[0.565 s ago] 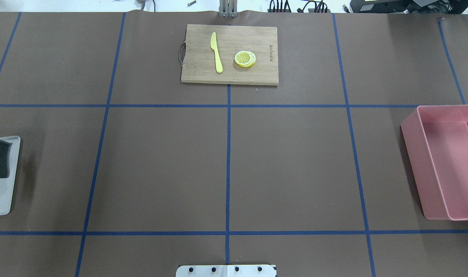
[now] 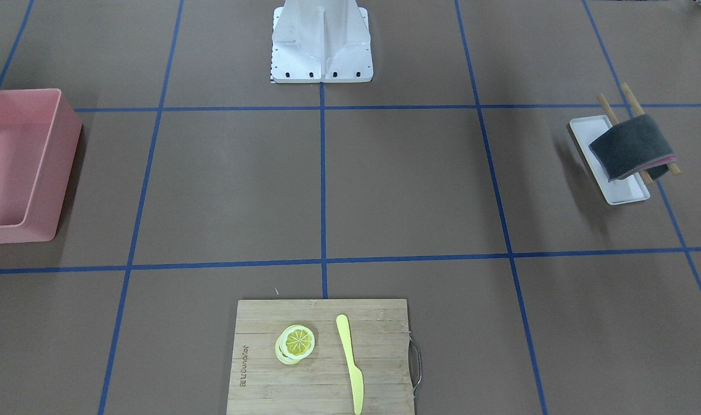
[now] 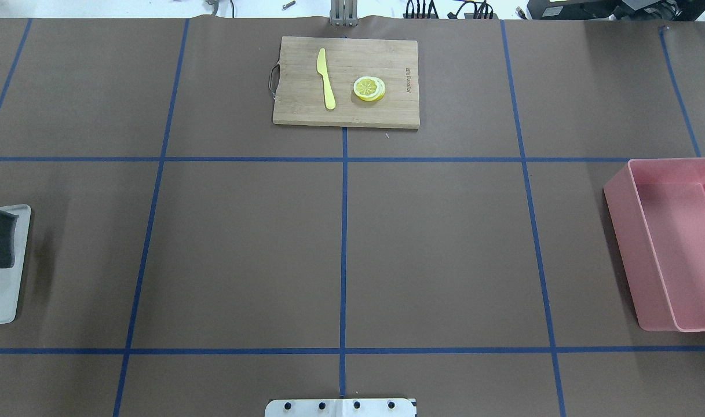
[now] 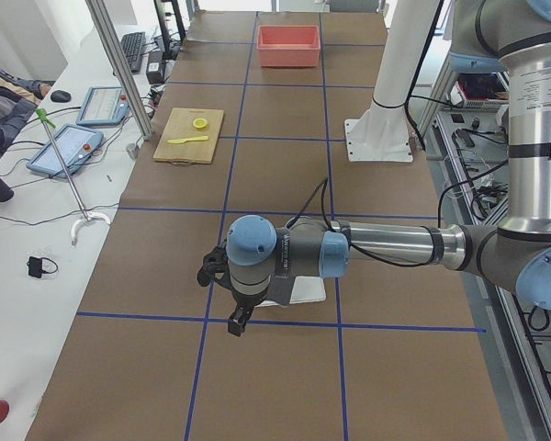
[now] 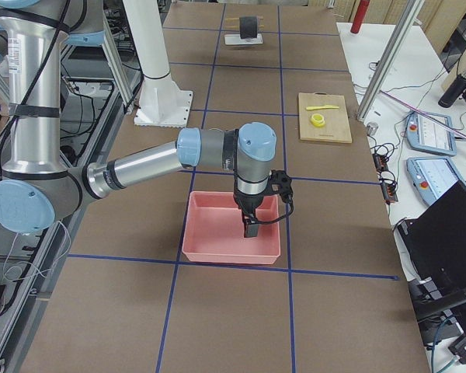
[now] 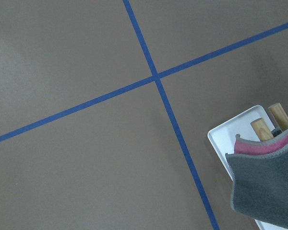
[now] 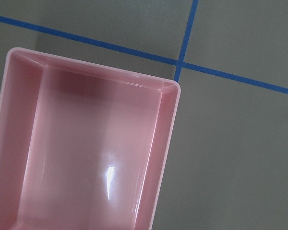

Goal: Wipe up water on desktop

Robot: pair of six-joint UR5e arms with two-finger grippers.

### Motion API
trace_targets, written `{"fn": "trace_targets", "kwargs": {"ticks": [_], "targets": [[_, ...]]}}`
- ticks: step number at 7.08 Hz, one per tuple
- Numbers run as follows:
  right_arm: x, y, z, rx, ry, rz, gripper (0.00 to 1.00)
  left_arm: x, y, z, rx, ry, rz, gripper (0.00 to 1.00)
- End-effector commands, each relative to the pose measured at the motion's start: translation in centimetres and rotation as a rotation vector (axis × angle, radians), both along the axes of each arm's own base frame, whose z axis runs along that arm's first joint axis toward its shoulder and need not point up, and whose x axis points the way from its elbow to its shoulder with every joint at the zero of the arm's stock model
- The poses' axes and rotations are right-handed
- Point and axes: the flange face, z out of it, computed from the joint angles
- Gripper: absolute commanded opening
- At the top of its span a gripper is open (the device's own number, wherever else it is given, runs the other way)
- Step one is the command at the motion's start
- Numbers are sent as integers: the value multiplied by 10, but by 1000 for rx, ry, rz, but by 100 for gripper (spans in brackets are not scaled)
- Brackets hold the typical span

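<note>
The desktop point(image 3: 242, 249) is a brown surface with blue tape lines; I see no clear puddle on it. A grey cloth point(image 2: 629, 147) with a pink layer hangs over two wooden rods above a white tray point(image 2: 621, 193) on the robot's left side. It also shows in the left wrist view point(image 6: 264, 187). My left gripper point(image 4: 237, 323) hangs just beyond the tray, seen only in the exterior left view, so I cannot tell its state. My right gripper point(image 5: 249, 228) hangs over the pink bin point(image 5: 217, 241), state unclear.
The empty pink bin point(image 3: 624, 231) stands at the right edge. A bamboo cutting board point(image 3: 387, 110) at the far middle carries a yellow knife point(image 3: 327, 81) and lemon slices point(image 3: 369, 88). The white robot base point(image 2: 321, 52) stands at the near middle edge.
</note>
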Motion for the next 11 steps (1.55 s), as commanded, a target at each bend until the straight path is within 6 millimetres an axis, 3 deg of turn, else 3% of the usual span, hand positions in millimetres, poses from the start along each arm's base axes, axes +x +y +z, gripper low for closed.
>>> {"fn": "trace_targets", "kwargs": {"ticks": [1,4,5,6,10,11], "targets": [[-5,-1,0,-3,-3,-7,100,1,1,-1,0,8,-2,99],[-7,-6,-7,52,-6,-15,100,1,2,-2,2,10,-2,99],[-7,-4,-5,54,-9,-15,100,3,5,-12,9,35,-9,99],[-9,0,-22,87,-32,-15,100,4,6,-8,-13,44,-22,99],[-13,-12,-8,131,-54,-10,100,6,4,-18,-53,51,-76,98],[-14,-6,11,87,-69,-9,100,9,4,-18,-56,53,-69,98]]}}
